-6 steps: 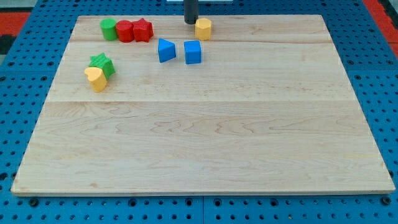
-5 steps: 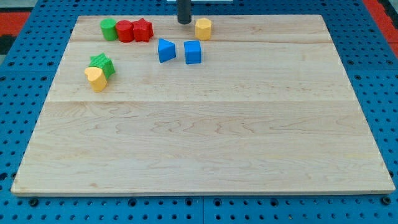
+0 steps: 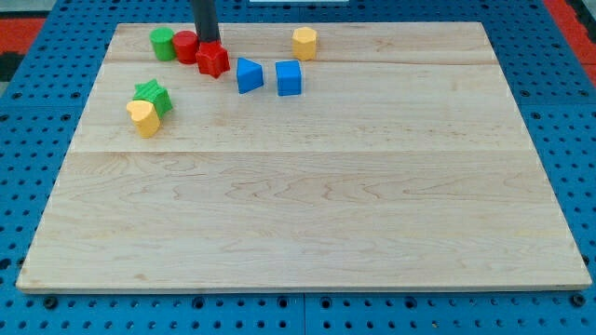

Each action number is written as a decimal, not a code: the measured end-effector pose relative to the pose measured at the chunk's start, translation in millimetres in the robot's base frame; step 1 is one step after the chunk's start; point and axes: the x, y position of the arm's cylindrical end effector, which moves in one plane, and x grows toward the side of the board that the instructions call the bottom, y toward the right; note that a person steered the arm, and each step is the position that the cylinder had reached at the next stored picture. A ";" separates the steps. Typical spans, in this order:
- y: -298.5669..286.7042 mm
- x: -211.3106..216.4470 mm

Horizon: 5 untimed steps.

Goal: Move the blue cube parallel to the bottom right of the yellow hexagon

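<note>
The blue cube (image 3: 289, 78) lies near the view's top, below and a little left of the yellow hexagon (image 3: 304, 43). A blue wedge-like block (image 3: 248, 74) lies just left of the cube. My tip (image 3: 206, 40) is far left of both, touching the top edge of a red star block (image 3: 213, 60), with a red cylinder (image 3: 186, 46) right beside it on the left.
A green cylinder (image 3: 163, 43) stands left of the red cylinder. A green star (image 3: 152, 96) and a yellow heart (image 3: 143, 117) lie together at the view's left. The wooden board (image 3: 307, 186) rests on a blue pegboard.
My tip has moved left from beside the yellow hexagon to the red blocks. The red star has shifted down and slightly away from the red cylinder.
</note>
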 end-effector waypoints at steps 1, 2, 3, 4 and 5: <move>21.7 22.4; 49.6 30.2; 77.8 53.2; 107.5 58.9; 139.3 78.1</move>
